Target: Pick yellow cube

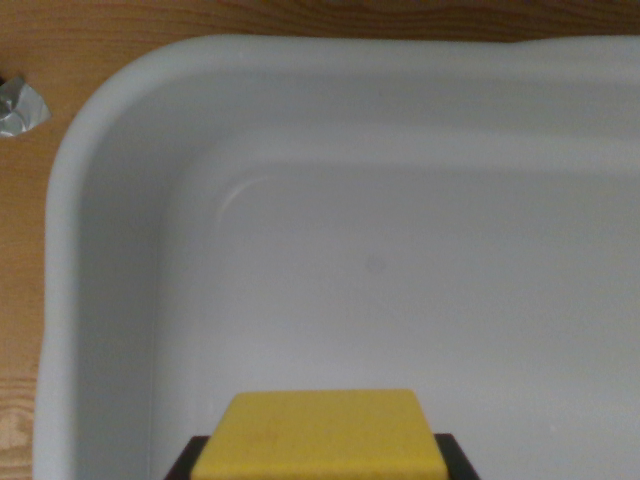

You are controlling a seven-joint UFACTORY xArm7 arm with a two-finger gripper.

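Now the yellow cube (322, 435) sits at the bottom middle of the wrist view, above the floor of a white plastic tub (75, 200). Dark fingers (186, 462) show at both sides of the cube, pressed against its left and right faces, so they are clamped on it. Wooden bench (30, 250) lies around the tub. A small crumpled piece of silver foil (20, 105) rests on the bench, outside the tub's corner, at the wrist view's left.

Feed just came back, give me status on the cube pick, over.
Dark fingers flank yellow cube at bottom of wrist view; grip unconfirmed. Cube over white bin. Nothing else inside the bin. Crumpled foil outside on wooden table.
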